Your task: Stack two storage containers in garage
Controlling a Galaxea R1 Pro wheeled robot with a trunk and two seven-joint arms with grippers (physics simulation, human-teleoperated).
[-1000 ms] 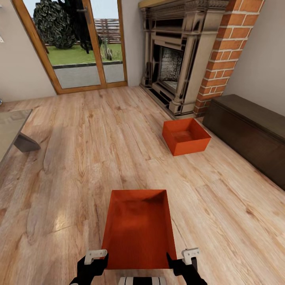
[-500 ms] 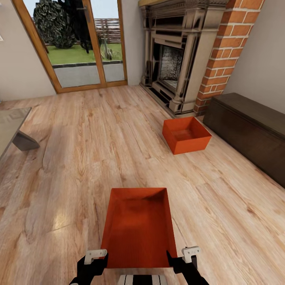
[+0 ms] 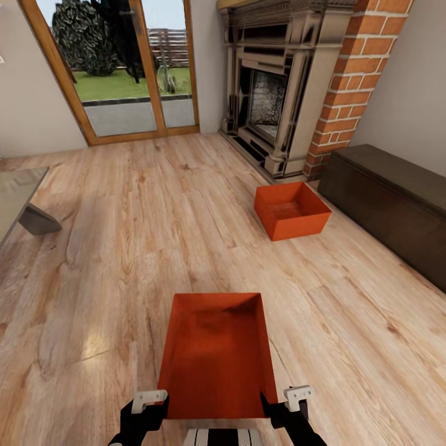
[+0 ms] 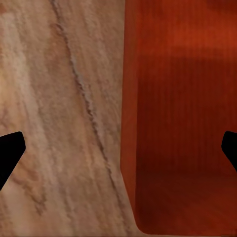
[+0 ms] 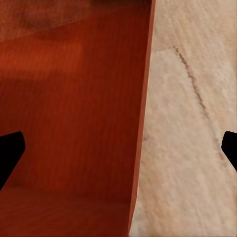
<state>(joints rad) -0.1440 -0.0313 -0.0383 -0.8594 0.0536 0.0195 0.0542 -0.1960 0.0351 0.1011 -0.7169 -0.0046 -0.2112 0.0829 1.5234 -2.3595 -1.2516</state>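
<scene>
Two orange-red storage containers stand in the living room. The near container (image 3: 217,353) is low in the head view, between my grippers. My left gripper (image 3: 152,406) is open, its fingers astride the container's left wall (image 4: 129,123). Across from it, the right gripper (image 3: 286,406) stands open too, astride the right wall (image 5: 143,113). In both wrist views the black fingertips (image 4: 9,153) (image 5: 10,153) stay far apart at the picture's edges, clear of the walls. The second container (image 3: 291,210) rests on the light wood plank floor (image 3: 124,248) in front of the fireplace.
An ornate fireplace (image 3: 279,93) and red brick chimney (image 3: 353,80) rise at the back right. Along the right wall runs a long dark brown bench (image 3: 390,198). Wood-framed glass doors (image 3: 124,68) are at the back left, and a low table's corner (image 3: 25,204) pokes in at the left.
The whole head picture has shifted a little, so the camera moved. The near container shows slightly higher in the picture. Both grippers keep the same open stance at its sides.
</scene>
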